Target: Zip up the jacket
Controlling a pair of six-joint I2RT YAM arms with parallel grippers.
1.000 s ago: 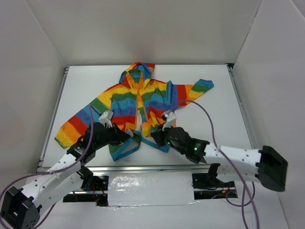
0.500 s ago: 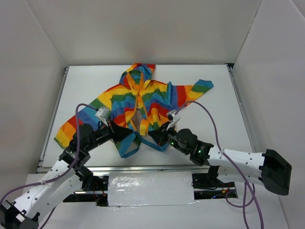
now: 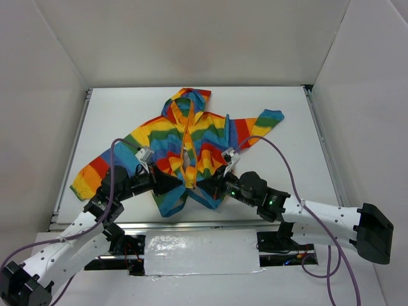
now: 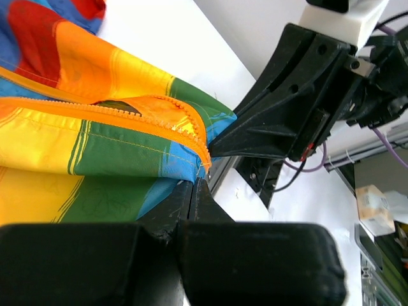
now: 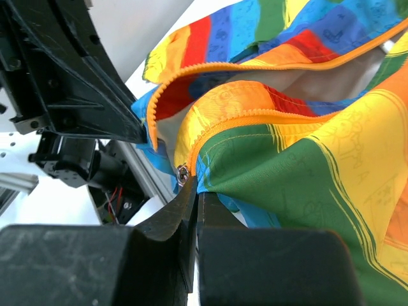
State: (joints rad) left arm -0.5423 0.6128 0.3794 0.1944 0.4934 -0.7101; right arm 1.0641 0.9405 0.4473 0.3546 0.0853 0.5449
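White table [image 3: 290, 159], walled on three sides, arms mounted at its near edge.

Item 1, left gripper [image 3: 172, 185]: jaws pinched fully together on the blue bottom hem of one front panel, right at the foot of the orange zipper band [image 4: 143, 118].

Item 2, right gripper [image 3: 207, 186]: likewise closed tight, on the bottom corner of the opposite panel. A small metal zipper fitting [image 5: 183, 172] sits just above its tips; whether it is the slider or the pin cannot be told.

Item 3, jacket [image 3: 204, 131]: rainbow-striped, lying face up at mid-table, hood toward the far wall, sleeves spread to both sides, front unzipped.

Change noted: a second ago the two lower corners lay apart, with a gap between the panels. Both grippers have since drawn inward, and the two zipper ends now nearly meet at the hem; the jacket has bunched and shifted slightly.

Assessment: alignment stage only. The zipper ends appear ready to be mated; no teeth are joined yet.
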